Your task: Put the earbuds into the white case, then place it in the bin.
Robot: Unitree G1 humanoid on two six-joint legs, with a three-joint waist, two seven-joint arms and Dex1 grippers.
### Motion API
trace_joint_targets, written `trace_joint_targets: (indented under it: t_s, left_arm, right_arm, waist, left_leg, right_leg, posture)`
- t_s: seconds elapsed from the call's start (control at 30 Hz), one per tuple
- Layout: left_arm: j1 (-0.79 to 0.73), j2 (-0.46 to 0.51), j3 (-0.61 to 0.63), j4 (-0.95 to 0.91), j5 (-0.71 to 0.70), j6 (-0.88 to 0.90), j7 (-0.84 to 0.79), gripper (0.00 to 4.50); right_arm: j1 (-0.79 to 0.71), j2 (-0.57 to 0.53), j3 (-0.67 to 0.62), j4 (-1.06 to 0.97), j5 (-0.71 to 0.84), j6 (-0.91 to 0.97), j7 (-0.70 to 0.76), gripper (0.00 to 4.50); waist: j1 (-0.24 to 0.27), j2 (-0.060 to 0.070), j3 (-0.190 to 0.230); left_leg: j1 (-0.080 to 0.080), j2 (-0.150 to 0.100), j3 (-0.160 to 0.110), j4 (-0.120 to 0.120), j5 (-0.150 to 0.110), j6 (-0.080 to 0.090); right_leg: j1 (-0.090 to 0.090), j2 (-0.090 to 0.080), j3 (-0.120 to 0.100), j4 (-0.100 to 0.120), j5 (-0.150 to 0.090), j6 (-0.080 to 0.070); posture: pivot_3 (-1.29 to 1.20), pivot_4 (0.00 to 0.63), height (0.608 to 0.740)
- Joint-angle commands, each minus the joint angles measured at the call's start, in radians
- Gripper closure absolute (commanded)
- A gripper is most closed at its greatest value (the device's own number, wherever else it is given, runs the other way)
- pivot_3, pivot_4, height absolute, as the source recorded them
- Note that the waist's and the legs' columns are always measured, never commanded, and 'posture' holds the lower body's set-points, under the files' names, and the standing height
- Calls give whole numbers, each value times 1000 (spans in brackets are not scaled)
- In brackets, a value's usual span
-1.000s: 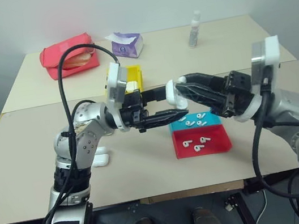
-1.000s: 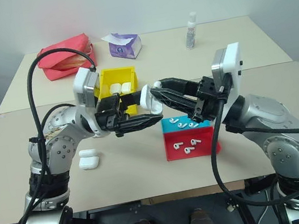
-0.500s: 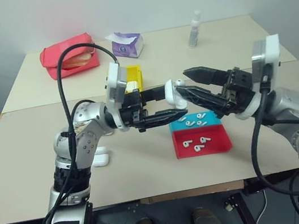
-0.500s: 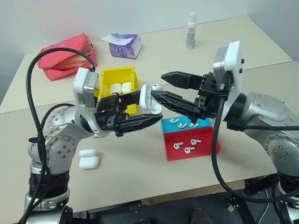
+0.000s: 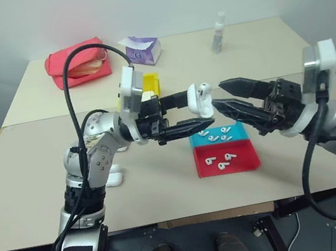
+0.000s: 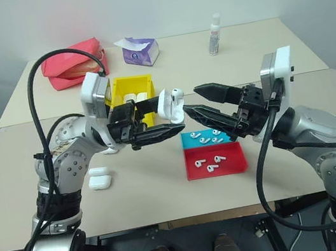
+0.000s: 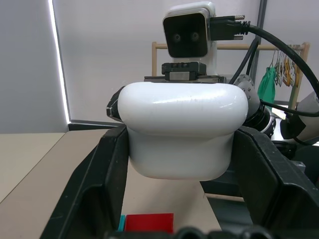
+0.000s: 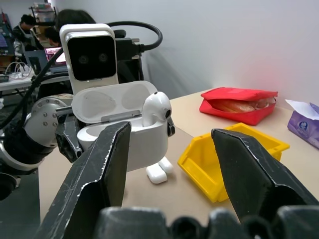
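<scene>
My left gripper [image 5: 199,110] is shut on the white case [image 5: 200,99] and holds it above the table with its lid flipped open. One earbud [image 8: 156,108] stands stem-down in the case [image 8: 122,134], its head sticking up. In the left wrist view the case [image 7: 183,130] sits between the two black fingers. My right gripper [image 6: 192,99] is open just right of the case, apart from it, with nothing between its fingers. More earbuds [image 6: 207,137] lie in the blue tray [image 6: 233,135] and the red tray [image 6: 234,167]. The yellow bin [image 6: 124,87] stands behind my left arm with white cases inside.
A spare white case [image 6: 99,177] lies on the table under my left arm. At the back stand a red pouch [image 6: 70,61], a purple tissue pack [image 6: 138,51] and a small bottle [image 6: 213,34]. People sit in the background of the right wrist view.
My right gripper, which was closed at the case a second ago, has opened and drawn back to the right. The earbud stays standing in the case. The left gripper has kept still.
</scene>
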Motion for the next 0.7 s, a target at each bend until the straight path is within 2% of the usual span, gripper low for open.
trace_joint_targets:
  t_s: [0.03, 0.2, 0.23, 0.37, 0.5, 0.7]
  left_arm:
    - [-24, 0, 6, -8, -10, -22, -22, 1728]
    - [-27, 2, -2, 5, 1, -36, -48, 1728]
    - [-26, 1, -1, 5, 0, -38, -50, 1728]
    - [-23, -2, -5, 5, 1, -47, -62, 1728]
    - [-27, -12, -10, 14, 8, -56, -61, 1728]
    - [-27, -22, -13, 21, 13, -61, -50, 1728]
  right_arm:
    - [-20, -6, -53, -9, 38, -17, -20, 2569]
    - [-20, -36, -67, -6, 45, -3, -29, 4274]
    - [-22, -51, -58, -10, 35, 7, -36, 4432]
    - [-49, -96, 9, -26, -46, 22, -55, 4432]
    - [-98, -96, 29, -15, -49, 53, -120, 4432]
    - [-108, -100, 21, -37, -11, 86, -143, 4432]
  waist:
    - [1, 0, 0]
    - [1, 0, 0]
    - [0, 0, 0]
    - [-1, 0, 0]
    - [0, 0, 0]
    - [2, 0, 0]
  left_leg:
    - [0, 0, 0, 0, 0, 0]
    - [0, 0, 0, 0, 0, 0]
    - [0, 0, 0, 0, 0, 0]
    - [0, 0, 0, 0, 0, 0]
    - [0, 0, 0, 0, 0, 0]
    - [-1, 0, 0, 0, 0, 0]
  right_leg:
    - [0, 0, 0, 0, 0, 0]
    - [0, 0, 0, 0, 0, 0]
    - [0, 0, 0, 0, 0, 0]
    - [0, 0, 0, 0, 0, 0]
    - [0, 0, 0, 0, 0, 0]
    - [0, 0, 0, -1, 0, 0]
  posture:
    - [0, 150, 740]
    - [0, 150, 740]
    - [0, 150, 740]
    - [0, 150, 740]
    - [0, 150, 740]
    - [0, 150, 740]
